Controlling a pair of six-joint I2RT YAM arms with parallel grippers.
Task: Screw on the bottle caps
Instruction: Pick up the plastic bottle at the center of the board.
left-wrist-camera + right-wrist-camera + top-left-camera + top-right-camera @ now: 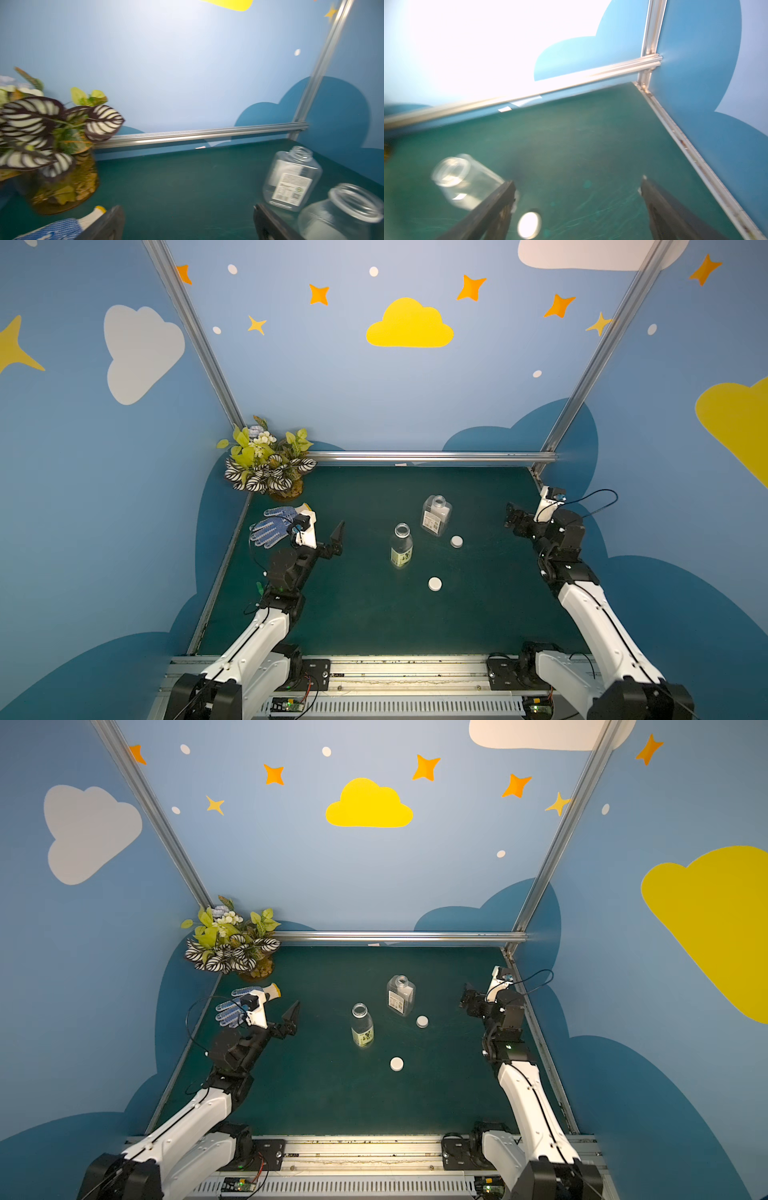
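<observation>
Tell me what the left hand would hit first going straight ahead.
It looks free: bare mat ahead of the left hand, then the back rail; the slim bottle seems just off that line.

Right gripper (577,181), dark jaws spread wide, blurred clear plastic bottle (463,180), uncapped, partly behind one jaw, white round cap (529,224) on green mat (591,135)

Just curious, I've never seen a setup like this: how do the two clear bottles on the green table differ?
The slim bottle is tall and round; the squat bottle is wider with square shoulders. The slim bottle wears a yellow-green label, the squat bottle a white one. Both are clear, upright and uncapped.
</observation>
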